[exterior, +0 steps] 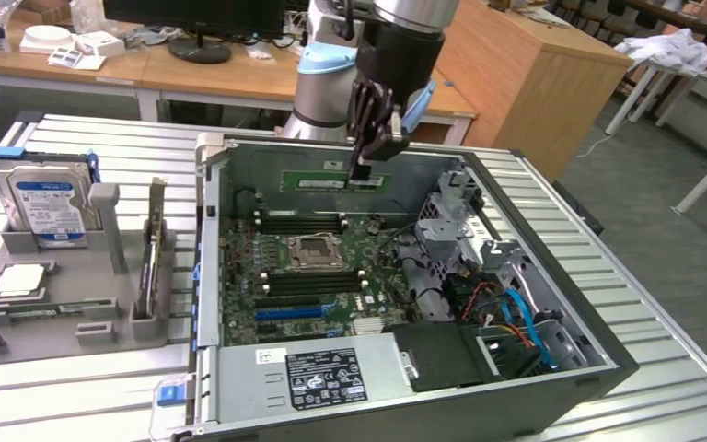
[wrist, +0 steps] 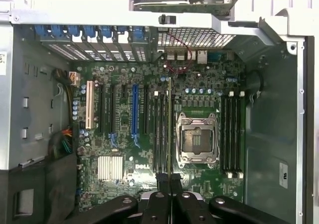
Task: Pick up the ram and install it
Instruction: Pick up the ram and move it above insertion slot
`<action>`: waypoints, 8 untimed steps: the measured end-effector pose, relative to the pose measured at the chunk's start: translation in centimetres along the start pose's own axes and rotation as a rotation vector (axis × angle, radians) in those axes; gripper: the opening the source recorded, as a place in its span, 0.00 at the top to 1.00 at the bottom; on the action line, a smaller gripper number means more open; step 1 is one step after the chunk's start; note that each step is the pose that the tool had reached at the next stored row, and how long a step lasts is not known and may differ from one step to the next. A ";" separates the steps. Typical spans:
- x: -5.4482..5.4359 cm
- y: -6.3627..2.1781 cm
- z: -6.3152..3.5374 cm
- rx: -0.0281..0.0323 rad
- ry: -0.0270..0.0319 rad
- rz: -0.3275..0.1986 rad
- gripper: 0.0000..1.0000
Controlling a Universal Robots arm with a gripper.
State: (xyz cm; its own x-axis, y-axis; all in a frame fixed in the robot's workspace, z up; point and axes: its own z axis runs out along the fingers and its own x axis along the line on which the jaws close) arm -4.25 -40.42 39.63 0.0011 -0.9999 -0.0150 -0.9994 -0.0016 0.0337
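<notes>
The ram [exterior: 323, 180], a thin green stick, hangs level over the far part of the open computer case [exterior: 599, 345]. My gripper [exterior: 361, 171] is shut on it near one end. In the wrist view the ram [wrist: 169, 124] shows edge-on as a thin line running out from my gripper [wrist: 169, 180], over the black memory slots [wrist: 160, 134] beside the CPU socket [wrist: 197, 139]. It hangs above the motherboard [exterior: 366, 276], apart from the slots [exterior: 298, 222]. A second bank of slots [wrist: 232, 134] lies on the socket's other side.
A grey fixture [exterior: 65, 313] on the exterior view's left holds a blue-labelled hard drive [exterior: 44, 198]. Inside the case sit the power supply [exterior: 329, 378], a drive cage [exterior: 464, 216] and blue and orange cables [exterior: 514, 318]. Case walls ring the board.
</notes>
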 end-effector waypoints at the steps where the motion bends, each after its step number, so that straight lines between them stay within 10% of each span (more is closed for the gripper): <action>1: 0.0 0.00 0.10 0.0000 0.0000 0.001 0.88; 8: 0.0 -0.03 0.96 0.0001 -0.0004 0.008 0.88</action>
State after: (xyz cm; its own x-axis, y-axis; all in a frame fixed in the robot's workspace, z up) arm -4.25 -40.44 38.67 -0.0072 -0.9999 -0.0150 -0.9994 0.0067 0.0337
